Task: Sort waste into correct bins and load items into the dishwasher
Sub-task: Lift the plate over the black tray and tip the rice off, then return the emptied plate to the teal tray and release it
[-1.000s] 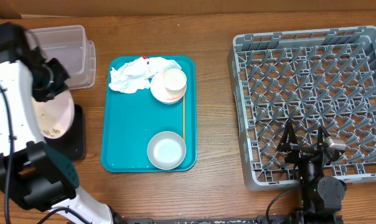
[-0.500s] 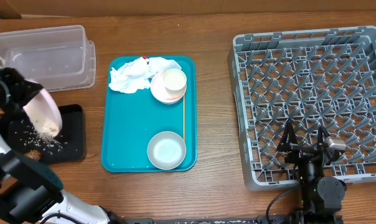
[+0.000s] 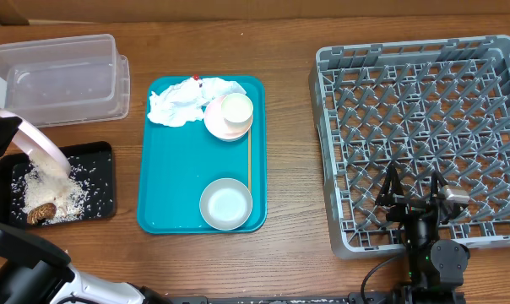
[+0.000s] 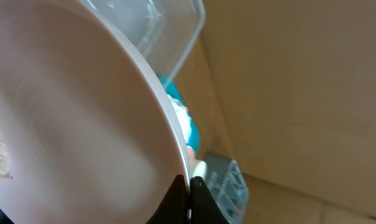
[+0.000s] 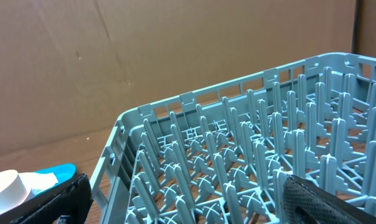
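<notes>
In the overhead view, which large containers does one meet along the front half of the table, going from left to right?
Black tray → teal serving tray → grey dish rack. The clear tub lies further back, in line with the black tray, so it is left out.

two bins (clear tub (image 3: 69,84), black tray (image 3: 105,203)), one rack (image 3: 424,110), one bowl (image 3: 225,203), two plates (image 3: 37,145).

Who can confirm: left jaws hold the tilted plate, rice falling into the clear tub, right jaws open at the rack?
Wrong on one point. The rice falls into the black tray, not the clear tub; the overhead view shows it. The rest holds: left jaws hold the tilted plate, right jaws open at the rack.
</notes>
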Motion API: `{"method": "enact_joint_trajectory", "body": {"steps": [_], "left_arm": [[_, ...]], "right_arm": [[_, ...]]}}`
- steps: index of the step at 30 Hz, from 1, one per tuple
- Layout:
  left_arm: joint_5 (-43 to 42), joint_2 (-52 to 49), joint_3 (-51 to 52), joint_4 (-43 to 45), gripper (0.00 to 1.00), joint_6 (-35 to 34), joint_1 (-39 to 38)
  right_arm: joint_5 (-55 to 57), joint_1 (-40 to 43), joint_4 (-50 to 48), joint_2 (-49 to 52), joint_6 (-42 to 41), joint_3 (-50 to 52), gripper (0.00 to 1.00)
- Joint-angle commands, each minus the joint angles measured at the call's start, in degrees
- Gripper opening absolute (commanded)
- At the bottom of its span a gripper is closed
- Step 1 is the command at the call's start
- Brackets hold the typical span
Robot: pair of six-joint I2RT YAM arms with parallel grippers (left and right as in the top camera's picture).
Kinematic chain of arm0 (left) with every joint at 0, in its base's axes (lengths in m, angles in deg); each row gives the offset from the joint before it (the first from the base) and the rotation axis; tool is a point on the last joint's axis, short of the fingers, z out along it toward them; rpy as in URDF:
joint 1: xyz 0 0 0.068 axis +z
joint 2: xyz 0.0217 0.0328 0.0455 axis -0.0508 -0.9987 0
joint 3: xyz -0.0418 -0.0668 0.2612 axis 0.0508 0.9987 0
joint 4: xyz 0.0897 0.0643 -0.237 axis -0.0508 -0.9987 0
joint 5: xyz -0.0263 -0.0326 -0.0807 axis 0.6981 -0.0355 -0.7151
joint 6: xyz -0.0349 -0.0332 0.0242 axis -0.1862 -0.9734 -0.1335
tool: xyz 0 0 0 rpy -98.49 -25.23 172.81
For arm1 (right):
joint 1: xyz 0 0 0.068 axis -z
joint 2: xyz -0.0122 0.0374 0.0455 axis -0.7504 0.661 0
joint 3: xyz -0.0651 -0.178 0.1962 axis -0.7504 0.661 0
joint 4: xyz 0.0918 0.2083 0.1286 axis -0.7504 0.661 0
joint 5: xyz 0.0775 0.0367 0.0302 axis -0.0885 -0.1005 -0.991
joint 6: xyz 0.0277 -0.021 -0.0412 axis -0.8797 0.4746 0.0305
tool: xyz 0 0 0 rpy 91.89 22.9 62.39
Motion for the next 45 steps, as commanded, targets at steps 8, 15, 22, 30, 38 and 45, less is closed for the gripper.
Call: {"method": "enact_joint_trajectory", "body": {"steps": [8, 15, 22, 30, 38, 45], "left_arm": [[-10.4, -0.2, -0.8, -1.2, 0.04, 5.8, 0.5], [-8.0, -0.3, -0.8, -1.7, 0.04, 5.7, 0.9], [-7.9, -0.3, -0.8, -2.5, 0.04, 12.0, 1.0], [-10.9, -0.2, -0.8, -10.3, 0.04, 14.3, 1.1], [-17.3, 0.2, -0.8, -21.7, 0.04, 28.7, -1.1], [-6.6, 6.2, -0.7, -21.6, 0.04, 25.5, -15.0]], "right_arm": [[-0.1, 0.1, -0.4, -0.6, 0.2, 0.6, 1.00], [-0.1, 0.1, -0.4, -0.6, 0.2, 0.6, 1.00], [-0.1, 0.1, -0.4, -0.6, 0.2, 0.6, 1.00], [-0.1, 0.1, -0.4, -0.6, 0.2, 0.6, 1.00], [-0.1, 0.1, -0.4, -0.6, 0.2, 0.6, 1.00], [-0.1, 0.1, -0.4, -0.6, 0.2, 0.6, 1.00]]}}
